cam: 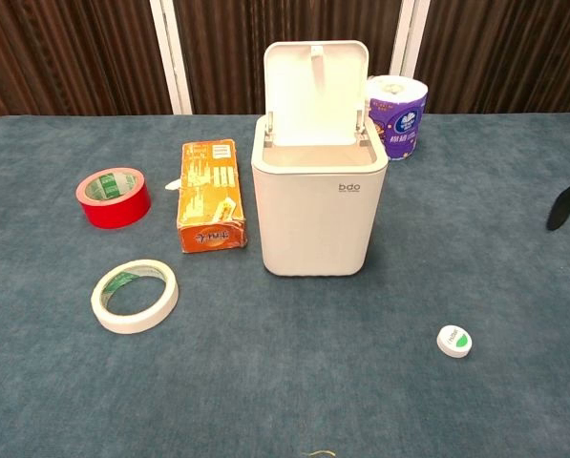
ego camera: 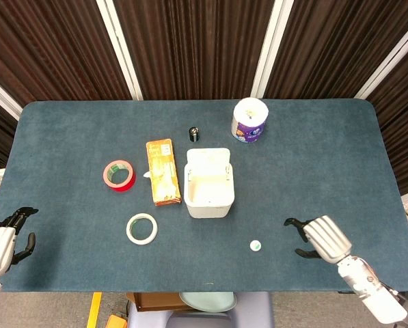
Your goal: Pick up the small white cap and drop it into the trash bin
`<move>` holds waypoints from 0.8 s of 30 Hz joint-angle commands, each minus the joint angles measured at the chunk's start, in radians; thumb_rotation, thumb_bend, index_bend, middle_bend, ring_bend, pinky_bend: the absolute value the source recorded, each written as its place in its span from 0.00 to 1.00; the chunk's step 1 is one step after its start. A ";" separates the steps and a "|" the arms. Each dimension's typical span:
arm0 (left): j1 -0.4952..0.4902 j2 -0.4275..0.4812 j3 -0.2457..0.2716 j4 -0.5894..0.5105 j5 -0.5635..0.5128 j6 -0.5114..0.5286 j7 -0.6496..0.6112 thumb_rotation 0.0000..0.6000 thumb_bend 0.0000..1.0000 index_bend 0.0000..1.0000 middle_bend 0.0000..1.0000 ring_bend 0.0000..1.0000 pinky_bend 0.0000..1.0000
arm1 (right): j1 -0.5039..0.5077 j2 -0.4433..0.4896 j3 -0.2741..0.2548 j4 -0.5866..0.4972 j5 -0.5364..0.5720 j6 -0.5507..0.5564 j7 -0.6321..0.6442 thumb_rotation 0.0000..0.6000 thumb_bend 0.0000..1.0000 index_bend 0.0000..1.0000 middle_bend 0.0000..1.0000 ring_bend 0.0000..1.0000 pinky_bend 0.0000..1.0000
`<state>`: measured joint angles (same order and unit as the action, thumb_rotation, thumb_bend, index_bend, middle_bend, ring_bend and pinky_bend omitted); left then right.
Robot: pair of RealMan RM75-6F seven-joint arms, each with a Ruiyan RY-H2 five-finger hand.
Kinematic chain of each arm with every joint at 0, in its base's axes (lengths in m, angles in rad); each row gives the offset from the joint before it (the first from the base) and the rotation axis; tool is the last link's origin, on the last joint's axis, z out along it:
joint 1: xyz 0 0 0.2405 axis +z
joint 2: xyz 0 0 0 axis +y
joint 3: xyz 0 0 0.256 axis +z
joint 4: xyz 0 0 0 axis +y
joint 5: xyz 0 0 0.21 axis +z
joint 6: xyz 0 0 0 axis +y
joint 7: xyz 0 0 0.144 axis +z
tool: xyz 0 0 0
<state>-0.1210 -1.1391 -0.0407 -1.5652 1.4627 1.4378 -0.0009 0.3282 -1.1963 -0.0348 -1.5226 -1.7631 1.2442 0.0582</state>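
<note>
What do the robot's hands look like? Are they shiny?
Each robot hand has a pale silvery-grey back and thin black fingers. The right robot hand sits on a white, rounded forearm. The left robot hand looks the same, silver-grey with black fingers, but only part of it shows. No markings or cables are clear enough to see.

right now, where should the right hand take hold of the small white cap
Pinch the small white cap across its rim, coming down from above. It lies flat on the table as a low disc, with open cloth all round. The right hand is still off to the right of it, above the table, and holds nothing.
</note>
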 commanded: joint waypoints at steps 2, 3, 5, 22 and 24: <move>0.001 0.002 -0.001 -0.002 -0.005 -0.001 -0.002 1.00 0.56 0.22 0.22 0.34 0.49 | 0.070 -0.006 -0.002 -0.039 0.013 -0.115 -0.030 1.00 0.16 0.49 0.82 0.85 1.00; 0.001 0.003 -0.002 -0.003 -0.006 -0.003 -0.003 1.00 0.56 0.22 0.22 0.34 0.49 | 0.081 -0.009 -0.003 -0.041 0.019 -0.136 -0.029 1.00 0.16 0.49 0.82 0.85 1.00; 0.000 0.004 -0.001 -0.003 -0.008 -0.007 -0.004 1.00 0.56 0.22 0.22 0.34 0.49 | 0.103 -0.021 -0.005 -0.039 0.027 -0.173 -0.033 1.00 0.16 0.49 0.82 0.85 1.00; 0.000 0.015 -0.007 -0.012 -0.029 -0.023 -0.011 1.00 0.56 0.22 0.23 0.35 0.49 | 0.194 -0.164 -0.013 0.073 0.068 -0.291 -0.035 1.00 0.25 0.53 0.82 0.85 1.00; 0.001 0.016 -0.007 -0.013 -0.031 -0.024 -0.011 1.00 0.56 0.22 0.23 0.35 0.49 | 0.202 -0.181 -0.015 0.088 0.073 -0.298 -0.032 1.00 0.26 0.54 0.82 0.85 1.00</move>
<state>-0.1202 -1.1227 -0.0475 -1.5783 1.4318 1.4142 -0.0117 0.5254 -1.3711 -0.0482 -1.4401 -1.6940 0.9502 0.0244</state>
